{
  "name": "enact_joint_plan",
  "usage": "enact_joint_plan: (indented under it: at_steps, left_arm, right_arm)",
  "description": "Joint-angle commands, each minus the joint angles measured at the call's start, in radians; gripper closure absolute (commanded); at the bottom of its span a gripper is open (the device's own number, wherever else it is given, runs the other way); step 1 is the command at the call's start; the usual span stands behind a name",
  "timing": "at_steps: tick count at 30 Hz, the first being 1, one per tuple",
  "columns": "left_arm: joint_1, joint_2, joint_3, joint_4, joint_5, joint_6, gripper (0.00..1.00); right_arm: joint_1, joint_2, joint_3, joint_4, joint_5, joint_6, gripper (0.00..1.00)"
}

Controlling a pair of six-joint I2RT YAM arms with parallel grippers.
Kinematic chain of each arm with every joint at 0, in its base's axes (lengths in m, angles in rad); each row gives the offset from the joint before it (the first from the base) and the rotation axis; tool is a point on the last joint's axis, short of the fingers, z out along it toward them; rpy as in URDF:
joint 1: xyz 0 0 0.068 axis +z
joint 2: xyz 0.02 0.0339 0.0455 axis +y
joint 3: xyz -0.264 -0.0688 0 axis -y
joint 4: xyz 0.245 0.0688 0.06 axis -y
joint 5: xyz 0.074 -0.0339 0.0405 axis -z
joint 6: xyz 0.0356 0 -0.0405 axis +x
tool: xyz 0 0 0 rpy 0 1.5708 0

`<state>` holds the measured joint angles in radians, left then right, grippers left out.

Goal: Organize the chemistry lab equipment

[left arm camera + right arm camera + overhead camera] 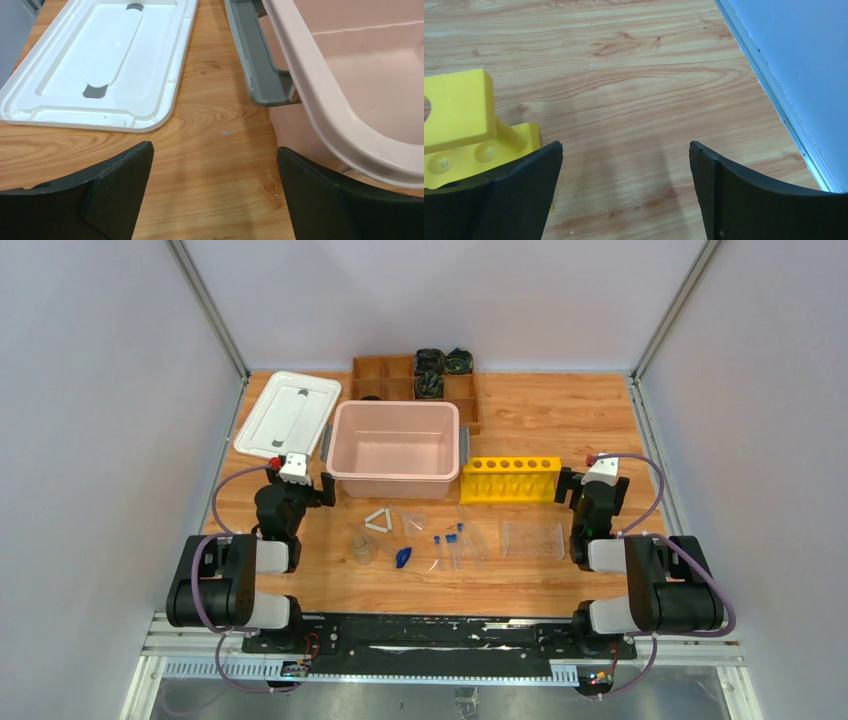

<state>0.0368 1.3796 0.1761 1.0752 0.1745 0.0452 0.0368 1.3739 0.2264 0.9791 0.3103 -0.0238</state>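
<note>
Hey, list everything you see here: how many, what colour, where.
storage bin: one, pink, open, back centre
lid: one, white, flat, left of the bin
compartment tray: one, brown wood, behind the bin
dark items: a few, in the tray's right-hand cells
tube rack: one, yellow, right of the bin
clear tray: one, in front of the rack
triangle: one, white, in front of the bin
beaker: one, clear, near-left of the triangle
blue piece: one, right of the beaker
capped tubes: a few, clear with blue caps, centre; count unclear
left tool: one, black, open, between lid and bin
right tool: one, black, open, by the rack's right end
</note>
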Motion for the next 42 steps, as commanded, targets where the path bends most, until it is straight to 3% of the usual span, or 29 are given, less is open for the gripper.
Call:
enact_joint_plan:
  at_steps: [1, 18, 20, 23, 27, 33, 38, 42]
  left_arm:
    - [-0.004, -0.001, 0.008, 0.035, -0.002, 0.008, 0.0]
    - [-0.003, -0.013, 0.005, 0.044, -0.01, 0.006, 0.0]
    - [-0.003, -0.055, 0.023, -0.027, -0.034, -0.002, 0.0]
    - [0.001, -0.142, 0.081, -0.232, -0.073, -0.014, 0.0]
    - [0.007, -0.254, 0.163, -0.483, -0.074, 0.003, 0.0]
    - [0.039, -0.43, 0.278, -0.802, -0.057, 0.013, 0.0]
    - [0.051, -0.471, 0.434, -1.105, -0.039, 0.026, 0.0]
    - [0.052, -0.434, 0.582, -1.333, -0.01, 0.049, 0.0]
  right_arm:
    - [0.012, 0.003, -0.009, 0.019, 0.006, -0.011, 0.0]
    - [0.011, -0.01, -0.005, 0.034, 0.008, -0.022, 0.0]
    - [0.025, -0.074, 0.051, -0.1, 0.086, -0.018, 0.0]
    - [0.026, -0.212, 0.193, -0.537, 0.17, 0.125, 0.0]
    - [0.026, -0.321, 0.282, -0.796, 0.119, 0.224, 0.0]
    - [0.023, -0.406, 0.362, -1.069, 0.044, 0.521, 0.0]
    - [0.05, -0.422, 0.451, -1.231, -0.236, 0.469, 0.0]
    - [0.252, -0.45, 0.499, -1.313, -0.15, 0.441, 0.14]
